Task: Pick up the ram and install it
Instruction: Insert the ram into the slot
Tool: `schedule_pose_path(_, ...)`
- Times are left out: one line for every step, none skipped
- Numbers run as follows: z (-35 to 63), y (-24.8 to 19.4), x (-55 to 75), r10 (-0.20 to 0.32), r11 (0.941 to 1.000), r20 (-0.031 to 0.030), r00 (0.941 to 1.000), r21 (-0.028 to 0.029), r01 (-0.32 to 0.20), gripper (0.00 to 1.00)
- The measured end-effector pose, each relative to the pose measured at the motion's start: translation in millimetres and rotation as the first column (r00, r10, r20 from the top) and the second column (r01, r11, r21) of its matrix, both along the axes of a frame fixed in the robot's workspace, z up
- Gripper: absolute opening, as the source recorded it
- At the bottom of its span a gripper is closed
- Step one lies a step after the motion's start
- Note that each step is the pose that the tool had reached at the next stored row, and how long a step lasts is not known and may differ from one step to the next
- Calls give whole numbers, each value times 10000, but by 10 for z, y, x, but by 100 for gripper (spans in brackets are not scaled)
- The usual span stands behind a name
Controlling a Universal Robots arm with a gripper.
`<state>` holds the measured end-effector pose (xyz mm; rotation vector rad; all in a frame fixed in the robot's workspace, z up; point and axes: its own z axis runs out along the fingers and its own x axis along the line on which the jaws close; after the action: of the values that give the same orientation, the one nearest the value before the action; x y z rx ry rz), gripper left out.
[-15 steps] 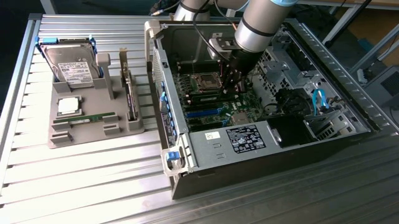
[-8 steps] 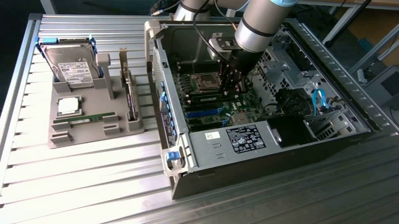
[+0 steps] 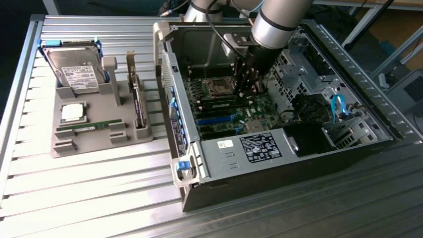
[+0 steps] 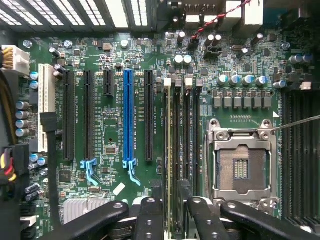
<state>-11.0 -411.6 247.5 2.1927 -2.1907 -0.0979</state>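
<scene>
Gripper [image 4: 172,207] fingers [image 4: 150,217] stand apart, astride the ram [image 4: 170,140] without clamping it; the ram stands on edge in a slot near the processor socket [image 4: 241,167]; its long axis runs straight out from between the fingers, parallel to the socket's side.

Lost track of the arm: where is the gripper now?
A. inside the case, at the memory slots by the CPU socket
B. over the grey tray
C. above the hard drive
A: the gripper sits inside the case, at the memory slots beside the CPU socket.
</scene>
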Motion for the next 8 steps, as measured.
schedule_pose_path(25,0,0,0,10000,0,10000,0,0,26)
schedule_pose_path(55,0,0,0,10000,1,10000,1,0,26)
schedule_pose_path(89,0,0,0,10000,0,10000,0,0,26)
schedule_pose_path(129,0,0,0,10000,0,10000,-1,0,26)
schedule_pose_path(180,0,0,0,10000,0,10000,1,0,26)
schedule_pose_path(228,0,0,0,10000,0,10000,1,0,26)
schedule_pose_path(263,0,0,0,10000,0,10000,0,0,26)
schedule_pose_path(303,0,0,0,10000,0,10000,0,0,26)
